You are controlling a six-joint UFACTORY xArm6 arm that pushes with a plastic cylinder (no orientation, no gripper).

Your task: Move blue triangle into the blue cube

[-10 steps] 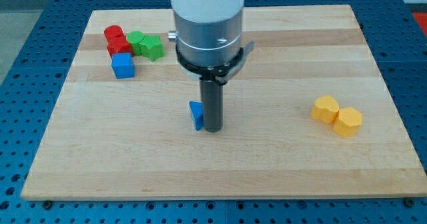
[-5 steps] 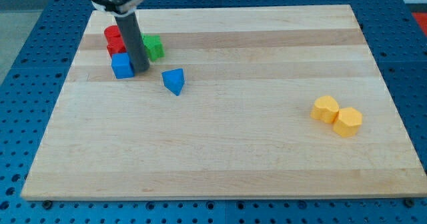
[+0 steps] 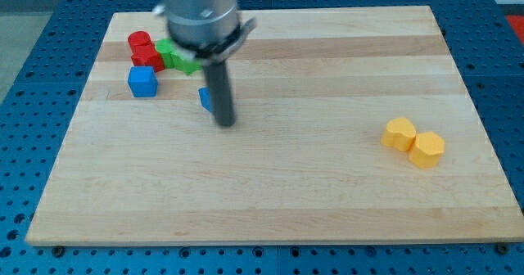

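Note:
The blue cube (image 3: 142,82) sits on the wooden board (image 3: 270,185) at the view's upper left. The blue triangle (image 3: 205,99) lies to its right, apart from it, and is mostly hidden behind my rod; only its left edge shows. My tip (image 3: 226,123) rests on the board just right of and a little below the blue triangle, close against it. A clear gap separates the triangle from the cube.
Two red blocks (image 3: 144,50) and two green blocks (image 3: 178,57) cluster just above the blue cube, the green ones partly hidden by the arm. Two yellow blocks (image 3: 414,142) lie together at the view's right.
The blue triangle went up and left from the board's middle. My tip swung up left beside the blue cube, nudging it slightly left, then came back right and down to the triangle's right side.

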